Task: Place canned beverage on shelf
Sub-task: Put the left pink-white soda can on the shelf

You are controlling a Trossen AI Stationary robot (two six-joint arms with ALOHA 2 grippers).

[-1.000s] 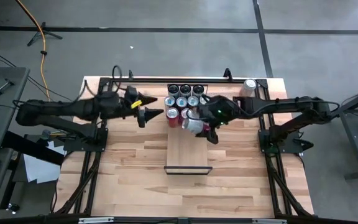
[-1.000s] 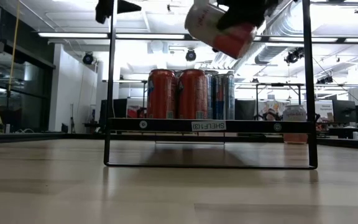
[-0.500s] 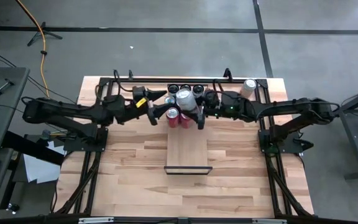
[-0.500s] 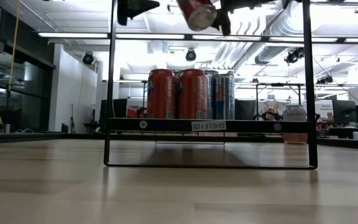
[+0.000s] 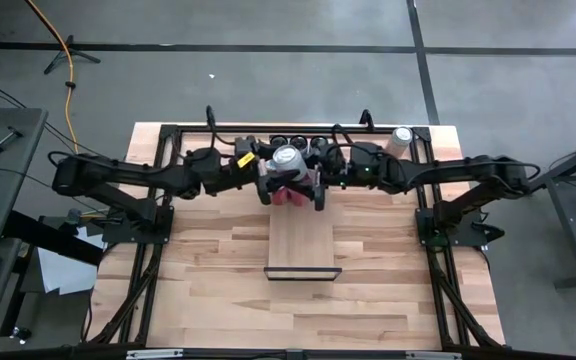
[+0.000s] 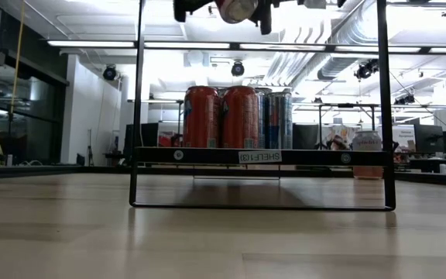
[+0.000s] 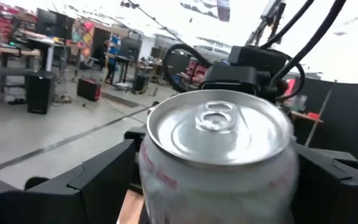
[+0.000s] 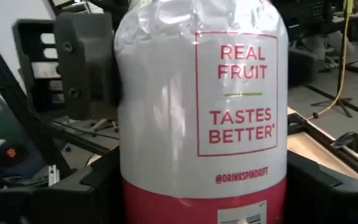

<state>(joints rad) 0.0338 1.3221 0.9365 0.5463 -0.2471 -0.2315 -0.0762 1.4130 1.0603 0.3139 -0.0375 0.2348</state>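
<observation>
I am reaching both arms in over the far end of the shelf [image 5: 303, 240]. My right gripper [image 5: 313, 178] is clamping the white-and-red can [image 5: 289, 160] above the cans [image 6: 238, 116] standing there. My left gripper [image 5: 265, 178] is flanking it, fingers apart.

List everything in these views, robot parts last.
held can: one, white and red with a silver top, in the air above the shelf's back end
shelved cans: several, two red in front and blue-silver behind, exact count hidden by the arms
lone can: one, pale, on the table's far right corner
shelf: one, pale wood with a dark frame, at table centre
table: one, light wood
cable: one, yellow, on the floor
left gripper: open, fingers either side of the held can
right gripper: shut on the held can
</observation>
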